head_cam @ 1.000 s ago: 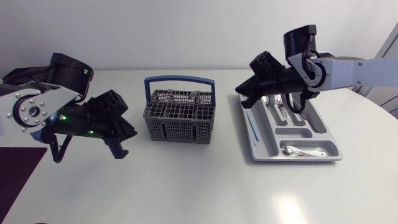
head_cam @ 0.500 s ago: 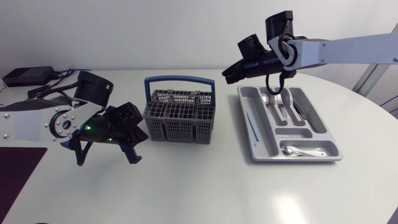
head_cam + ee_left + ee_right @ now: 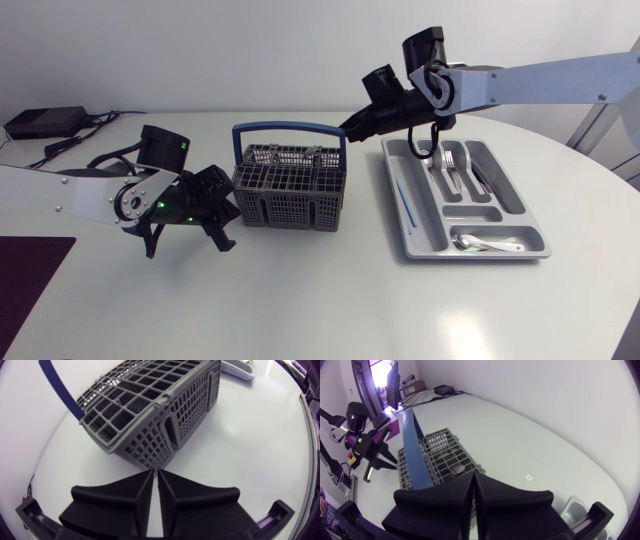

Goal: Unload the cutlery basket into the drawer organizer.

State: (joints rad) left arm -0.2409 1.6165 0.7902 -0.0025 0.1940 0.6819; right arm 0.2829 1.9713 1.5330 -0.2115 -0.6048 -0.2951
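The grey cutlery basket [image 3: 288,185] with its blue handle [image 3: 290,128] upright stands mid-table; no cutlery sticks out above it. My left gripper [image 3: 228,208] is shut and empty, its tips just short of the basket's left wall [image 3: 155,415]. My right gripper [image 3: 350,125], also shut and empty, hovers at the right end of the handle [image 3: 415,450], above the basket [image 3: 442,457]. The grey drawer organizer [image 3: 400,215] lies to the right. It holds forks and spoons [image 3: 450,170], a spoon [image 3: 485,243] in the front compartment and a thin blue piece [image 3: 403,200].
A black box with cables [image 3: 45,122] sits at the back left of the table. A dark mat [image 3: 30,280] lies at the front left edge. The right arm's long link [image 3: 540,80] spans above the organizer's far end.
My left arm has swung right, up to the basket's left side, and its fingers have closed. My right gripper has moved left from above the organizer to the basket's handle.
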